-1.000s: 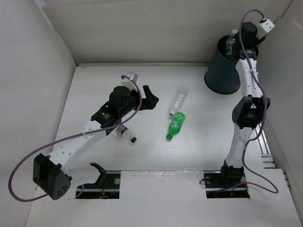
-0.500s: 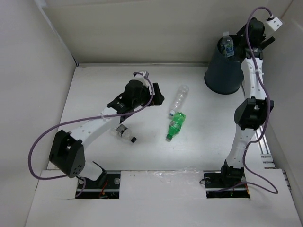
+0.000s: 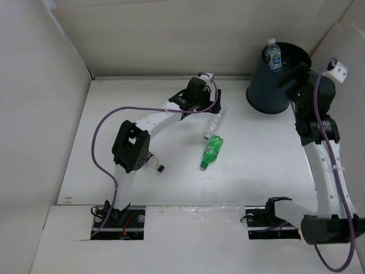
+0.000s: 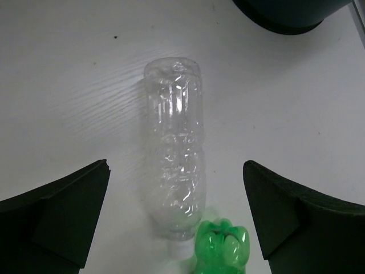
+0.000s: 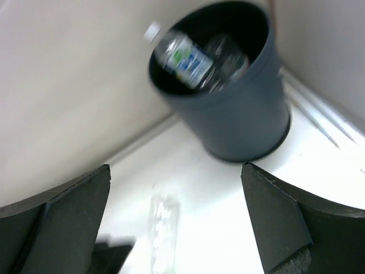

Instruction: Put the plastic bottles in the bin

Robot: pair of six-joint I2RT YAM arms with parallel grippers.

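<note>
A clear label-less plastic bottle point(image 3: 214, 121) lies mid-table with its white cap toward the near side. It also shows in the left wrist view point(image 4: 174, 148). My left gripper point(image 3: 214, 108) hovers over its far end, open and empty point(image 4: 177, 220), with a finger on each side. A green bottle point(image 3: 211, 151) lies just near of it, its base showing point(image 4: 223, 248). A small black-capped bottle point(image 3: 154, 165) lies partly behind the left arm. The dark bin point(image 3: 275, 80) stands at the far right with a blue-labelled bottle point(image 3: 274, 56) poking out point(image 5: 183, 58). My right gripper point(image 3: 295, 79) is open and empty beside the bin's right.
High white walls close in the table on the left, back and right. The bin point(image 5: 234, 97) stands in the back right corner. A metal rail point(image 3: 320, 180) runs along the right edge.
The right gripper let the blue-labelled bottle go into the bin and drew back toward the near right. The left arm swung right and farther out, from near the black-capped bottle to over the clear bottle.
</note>
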